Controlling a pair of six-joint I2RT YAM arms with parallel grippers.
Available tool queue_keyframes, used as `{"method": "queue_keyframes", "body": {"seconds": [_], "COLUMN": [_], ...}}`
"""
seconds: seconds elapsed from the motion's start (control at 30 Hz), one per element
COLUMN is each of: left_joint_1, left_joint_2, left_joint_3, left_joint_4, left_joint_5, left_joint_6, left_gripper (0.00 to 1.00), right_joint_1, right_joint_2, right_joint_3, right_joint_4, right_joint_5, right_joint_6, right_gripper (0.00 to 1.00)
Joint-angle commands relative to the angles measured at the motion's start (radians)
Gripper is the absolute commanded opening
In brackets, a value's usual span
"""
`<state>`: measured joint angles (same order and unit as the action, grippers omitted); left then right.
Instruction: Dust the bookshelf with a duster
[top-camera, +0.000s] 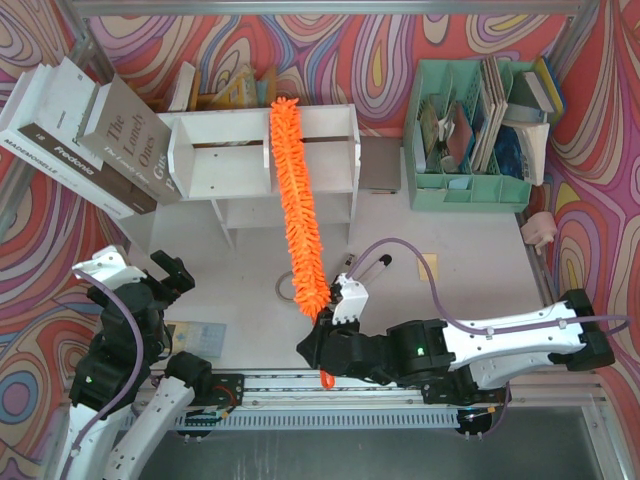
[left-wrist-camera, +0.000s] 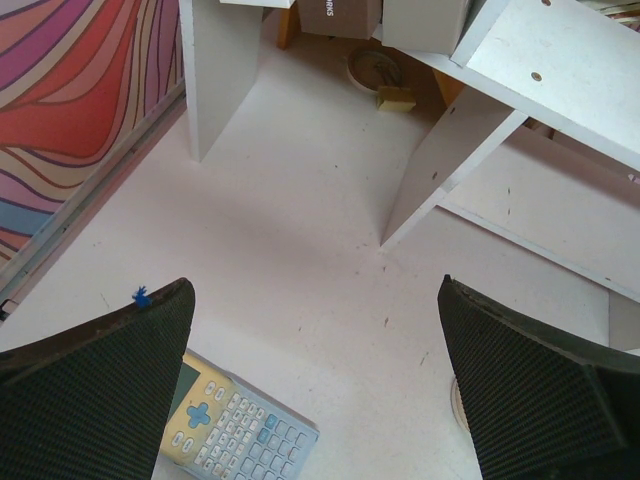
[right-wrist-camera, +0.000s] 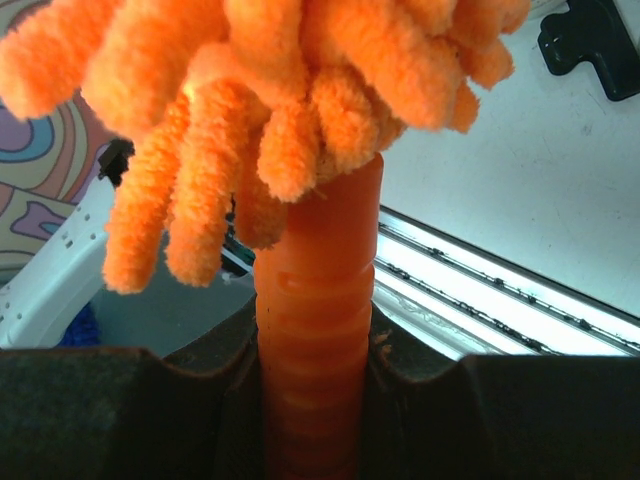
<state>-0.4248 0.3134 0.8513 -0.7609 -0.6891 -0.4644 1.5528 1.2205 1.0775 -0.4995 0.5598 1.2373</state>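
- 1x duster (top-camera: 300, 205). In your top view its long axis runs 12-to-6: fluffy tip at 12, handle end at 6, drifting a touch toward 5.
- Its head crosses the bookshelf (top-camera: 215, 160) at the middle, approx. over the divider. The lower fluff hangs over the table (top-camera: 480, 260) in front of the shelf.
- Your R gripper (top-camera: 320, 335) is clamped narrow on the duster's orange handle, just below the fluff. R wrist cam shows the handle pinched between both fingers (right-wrist-camera: 120, 410).
- Your L gripper (top-camera: 172, 272) has jaws wide w/ nothing in them. It sits at 8 o'clock, well apart from the duster.
- 1x bookshelf, white, at 12 o'clock. L wrist cam sees its uprights.
- You've also got 3x big books (top-camera: 135, 135) at 10, 1x green organiser (top-camera: 470, 130) at 2, and 1x calculator (left-wrist-camera: 235, 430) on the table near the L gripper.
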Motion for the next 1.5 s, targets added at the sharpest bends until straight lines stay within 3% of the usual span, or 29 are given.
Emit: {"method": "queue_keyframes", "body": {"seconds": [0.0, 0.27, 0.57, 1.13, 1.47], "left_joint_1": [-0.005, -0.005, -0.006, -0.006, -0.009], "left_joint_2": [-0.01, -0.01, -0.01, -0.01, -0.011], "left_joint_3": [0.016, 0.017, 0.017, 0.017, 0.017], "left_joint_4": [-0.008, -0.008, -0.008, -0.009, -0.011], "left_joint_5": [-0.012, -0.012, -0.013, -0.013, -0.015], "left_joint_6": [-0.004, -0.003, -0.004, -0.005, -0.006], "left_gripper": [0.98, 0.98, 0.98, 0.98, 0.98], "right_joint_1": [0.006, 0.004, 0.005, 0.004, 0.004], "right_joint_2": [0.036, 0.079, -0.019, 0.09, -0.042], "right_joint_3": [0.007, 0.021, -0.056, 0.015, -0.07], "right_joint_4": [0.043, 0.058, -0.083, 0.088, -0.044], "right_joint_5": [0.024, 0.005, 0.097, 0.0, 0.13], "right_joint_6": [-0.002, -0.009, 0.181, -0.019, 0.15], "right_gripper": [0.0, 0.0, 0.0, 0.0, 0.0]}}
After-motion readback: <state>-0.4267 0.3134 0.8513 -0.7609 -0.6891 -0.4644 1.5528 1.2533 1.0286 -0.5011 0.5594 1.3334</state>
